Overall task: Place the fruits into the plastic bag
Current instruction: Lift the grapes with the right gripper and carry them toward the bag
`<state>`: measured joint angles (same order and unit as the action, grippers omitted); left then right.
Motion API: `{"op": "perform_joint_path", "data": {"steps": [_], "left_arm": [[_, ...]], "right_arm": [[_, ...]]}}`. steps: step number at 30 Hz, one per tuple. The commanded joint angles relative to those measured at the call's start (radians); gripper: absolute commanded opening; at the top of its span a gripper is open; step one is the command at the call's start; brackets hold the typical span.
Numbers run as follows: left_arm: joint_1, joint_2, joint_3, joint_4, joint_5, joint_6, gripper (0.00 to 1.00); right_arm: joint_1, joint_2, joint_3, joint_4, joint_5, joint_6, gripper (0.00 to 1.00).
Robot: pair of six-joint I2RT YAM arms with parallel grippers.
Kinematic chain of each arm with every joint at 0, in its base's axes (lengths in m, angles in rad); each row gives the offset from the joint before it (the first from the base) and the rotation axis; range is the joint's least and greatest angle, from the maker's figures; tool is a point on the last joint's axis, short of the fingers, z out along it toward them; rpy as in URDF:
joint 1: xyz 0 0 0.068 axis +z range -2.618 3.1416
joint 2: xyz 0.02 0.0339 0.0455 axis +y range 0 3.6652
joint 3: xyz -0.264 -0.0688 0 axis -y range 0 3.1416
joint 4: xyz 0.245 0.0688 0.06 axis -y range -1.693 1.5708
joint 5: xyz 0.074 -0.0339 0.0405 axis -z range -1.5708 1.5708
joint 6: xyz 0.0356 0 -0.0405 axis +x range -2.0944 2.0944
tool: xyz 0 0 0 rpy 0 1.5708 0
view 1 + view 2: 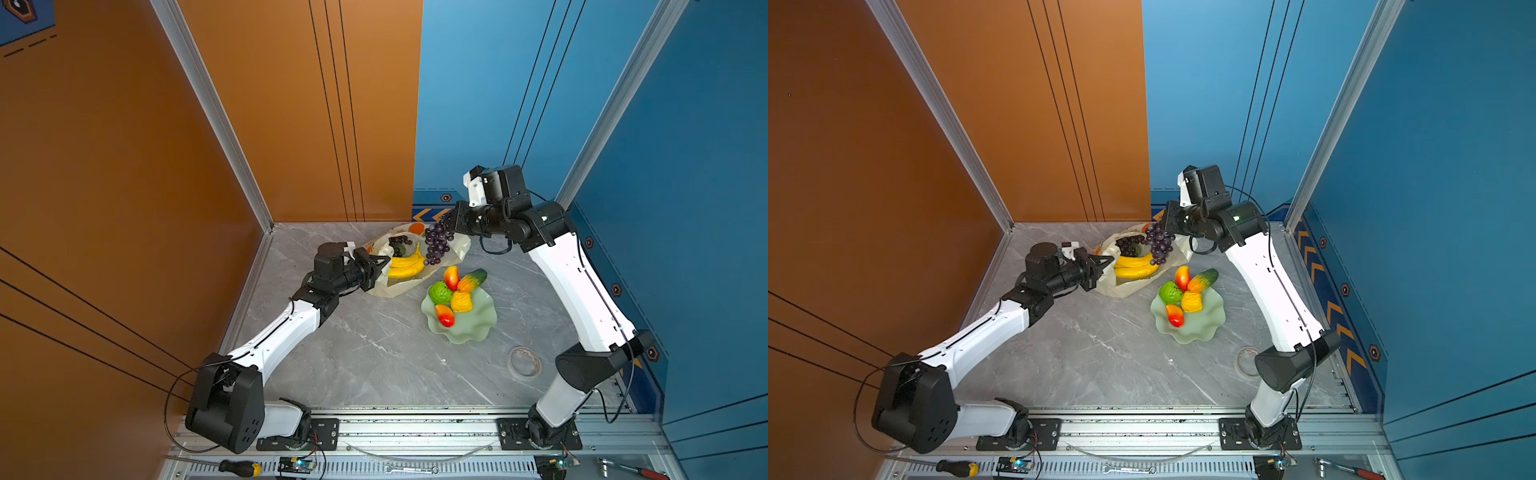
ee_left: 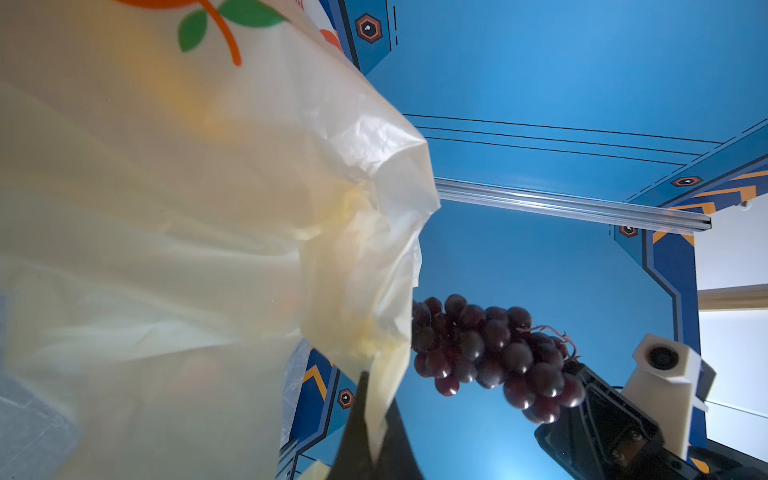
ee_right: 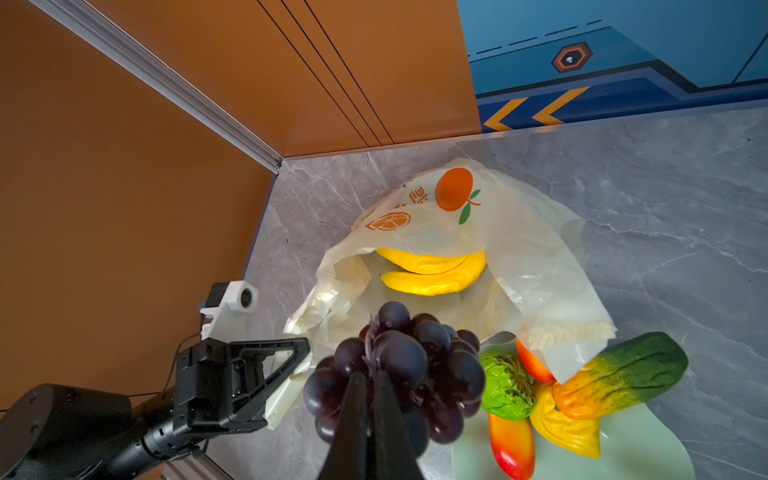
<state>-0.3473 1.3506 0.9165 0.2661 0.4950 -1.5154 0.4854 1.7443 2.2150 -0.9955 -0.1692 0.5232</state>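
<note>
Left gripper [image 1: 384, 263] is clamped on the raised rim of the plastic bag [image 3: 519, 232]. Just beyond its tips, a banana bunch [image 1: 405, 266] and a bagged grape cluster [image 1: 400, 244] lie inside. Right gripper [image 1: 452, 220] is clenched on the stem of a hanging grape cluster [image 1: 437, 245], which dangles beneath its tips at the bag's opening. Remaining fruits [image 1: 455, 291] rest on the green dish [image 1: 478, 328], lower and nearer the arm bases.

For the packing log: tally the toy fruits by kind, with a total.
Yellow banana bunch: 1
Dark purple grape clusters: 2
Green-orange papaya: 1
Red-yellow mangoes: 2
Bumpy green fruit: 1
Lumpy yellow fruit: 1
Total: 8
</note>
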Motion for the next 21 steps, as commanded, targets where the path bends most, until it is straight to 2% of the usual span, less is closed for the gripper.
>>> {"op": "perform_joint_path", "data": {"steps": [1,7,21], "left_arm": [[-0.008,-0.002,-0.004,0.012,0.004,0.011,0.0],[-0.016,-0.001,0.007,0.013,-0.004,0.011,0.0],[-0.012,0.001,0.021,0.013,-0.003,-0.002,0.0]], "right_arm": [[0.011,0.047,0.092,0.0,-0.034,0.021,0.0],[0.016,0.144,0.18,0.014,-0.068,0.036,0.0],[0.019,0.266,0.186,0.099,-0.121,0.072,0.0]]}}
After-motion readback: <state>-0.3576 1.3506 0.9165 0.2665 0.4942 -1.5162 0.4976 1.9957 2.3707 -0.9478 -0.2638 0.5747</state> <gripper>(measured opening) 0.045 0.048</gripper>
